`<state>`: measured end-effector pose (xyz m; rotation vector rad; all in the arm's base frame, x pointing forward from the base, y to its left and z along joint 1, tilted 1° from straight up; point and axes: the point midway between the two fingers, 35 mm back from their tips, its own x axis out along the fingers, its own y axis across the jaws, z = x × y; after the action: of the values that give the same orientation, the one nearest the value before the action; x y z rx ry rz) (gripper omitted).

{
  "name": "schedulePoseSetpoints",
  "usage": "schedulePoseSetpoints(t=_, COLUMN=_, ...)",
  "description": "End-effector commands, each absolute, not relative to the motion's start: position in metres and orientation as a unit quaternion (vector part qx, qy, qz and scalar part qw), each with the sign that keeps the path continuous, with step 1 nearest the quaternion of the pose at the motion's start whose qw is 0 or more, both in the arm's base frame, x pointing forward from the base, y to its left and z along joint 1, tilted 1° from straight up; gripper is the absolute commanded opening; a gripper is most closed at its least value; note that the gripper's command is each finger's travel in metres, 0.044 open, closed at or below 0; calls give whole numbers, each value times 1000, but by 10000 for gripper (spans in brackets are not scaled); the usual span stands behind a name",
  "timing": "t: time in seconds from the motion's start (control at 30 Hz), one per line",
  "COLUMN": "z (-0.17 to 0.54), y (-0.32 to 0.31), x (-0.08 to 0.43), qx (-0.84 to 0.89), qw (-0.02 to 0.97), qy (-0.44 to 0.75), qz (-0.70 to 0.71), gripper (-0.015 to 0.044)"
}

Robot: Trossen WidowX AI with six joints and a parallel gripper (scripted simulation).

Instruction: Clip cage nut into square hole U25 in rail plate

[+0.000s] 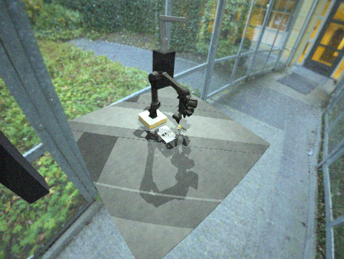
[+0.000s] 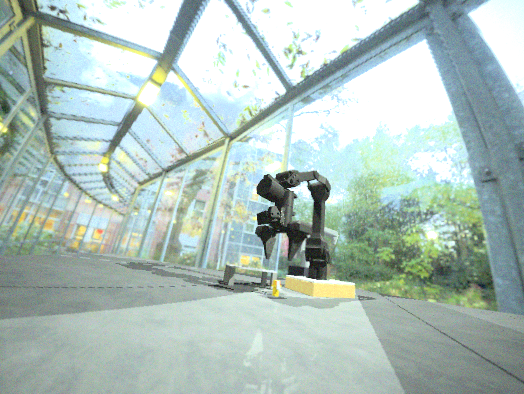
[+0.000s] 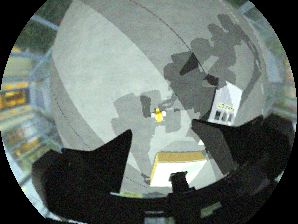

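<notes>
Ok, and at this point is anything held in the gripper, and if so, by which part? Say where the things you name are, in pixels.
Nothing is held: the gripper [image 2: 281, 258] [image 3: 162, 127] is open above the cage nut [image 1: 179, 127] [image 2: 276, 288] [image 3: 159, 115].

The small yellow cage nut [image 1: 179, 127] [image 2: 276, 288] [image 3: 158, 115] stands on the grey floor surface [image 1: 157, 171] [image 2: 200, 340] [image 3: 90, 65], near the white rectangular rail plate [image 1: 166, 134] [image 2: 250, 268] [image 3: 227, 102]. In the exterior view, the white-topped yellow base block [image 1: 157, 121] [image 2: 320, 288] [image 3: 180, 157] lies right of both.
</notes>
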<state>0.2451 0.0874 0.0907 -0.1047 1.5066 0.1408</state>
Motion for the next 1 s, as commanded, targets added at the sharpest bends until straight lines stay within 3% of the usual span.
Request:
schedulePoseSetpoints(t=0.0, z=85, y=87, x=241, qx=-63, qw=716, qy=692, qz=67, gripper=440)
schedulePoseSetpoints(t=0.1, z=85, y=87, x=241, qx=-63, qw=716, qy=692, qz=67, gripper=440)
schedulePoseSetpoints(t=0.5, z=85, y=87, x=241, qx=-63, qw=716, qy=692, qz=67, gripper=125)
schedulePoseSetpoints(t=0.97, z=72, y=87, x=242, qx=-63, qw=716, qy=692, qz=67, gripper=120)
